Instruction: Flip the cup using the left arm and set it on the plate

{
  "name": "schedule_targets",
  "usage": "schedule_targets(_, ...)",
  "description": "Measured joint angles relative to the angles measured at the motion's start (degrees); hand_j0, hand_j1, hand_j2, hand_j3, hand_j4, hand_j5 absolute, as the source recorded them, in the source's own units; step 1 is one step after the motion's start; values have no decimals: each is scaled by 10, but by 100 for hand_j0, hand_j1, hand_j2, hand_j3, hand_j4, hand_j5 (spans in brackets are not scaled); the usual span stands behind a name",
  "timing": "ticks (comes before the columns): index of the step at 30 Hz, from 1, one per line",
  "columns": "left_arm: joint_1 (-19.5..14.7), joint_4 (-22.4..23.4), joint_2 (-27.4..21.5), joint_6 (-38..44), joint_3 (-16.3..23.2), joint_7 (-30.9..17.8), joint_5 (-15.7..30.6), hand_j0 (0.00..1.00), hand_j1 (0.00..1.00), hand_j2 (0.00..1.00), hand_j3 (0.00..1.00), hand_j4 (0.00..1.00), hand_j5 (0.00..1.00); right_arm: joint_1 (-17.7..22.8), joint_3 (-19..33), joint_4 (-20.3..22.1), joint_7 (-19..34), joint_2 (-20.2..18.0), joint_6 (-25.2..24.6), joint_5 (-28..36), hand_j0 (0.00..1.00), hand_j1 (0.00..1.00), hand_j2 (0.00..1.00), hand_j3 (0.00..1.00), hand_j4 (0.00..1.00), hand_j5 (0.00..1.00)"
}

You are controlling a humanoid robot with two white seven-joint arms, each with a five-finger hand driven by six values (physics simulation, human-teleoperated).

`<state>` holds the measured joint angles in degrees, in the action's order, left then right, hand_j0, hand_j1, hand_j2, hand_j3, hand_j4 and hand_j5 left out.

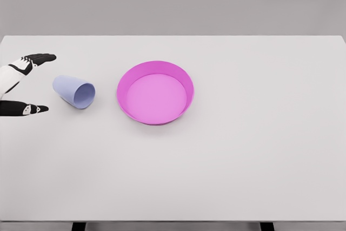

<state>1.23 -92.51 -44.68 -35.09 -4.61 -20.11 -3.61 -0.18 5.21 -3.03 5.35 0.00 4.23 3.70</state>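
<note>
A pale lavender cup (74, 91) lies on its side on the white table, its open mouth facing right and toward me. To its right stands a magenta plate (185, 87) with a raised rim, holding nothing. My left hand (43, 82) comes in at the left edge, just left of the cup's base. Its black fingers (39, 57) and thumb are spread wide, apart from the cup. The right arm does not show.
The white table (243, 160) runs the full width of the view, with its front edge near the bottom and a grey wall behind.
</note>
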Motion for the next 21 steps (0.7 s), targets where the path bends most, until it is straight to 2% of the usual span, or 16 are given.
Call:
schedule_targets(6,-11,0,-2,0,-1,0,-6,100,100,100,100,100,100,1,4,0,0,0,0,-1,100,100,100,100,100,100)
schedule_targets(10,-22,3,-7,0,-7,0,-59,100,100,100,100,100,100,1,5,0,0,0,0,-1,100,100,100,100,100,100)
schedule_targets(16,-75,27,-9,0,-11,-1,-149,100,100,100,100,100,100,1,6,0,0,0,0,-1,100,100,100,100,100,100)
schedule_targets(21,-78,59,2,0,-10,-1,-185,100,100,100,100,100,100,1,6,0,0,0,-1,-1,100,100,100,100,100,100)
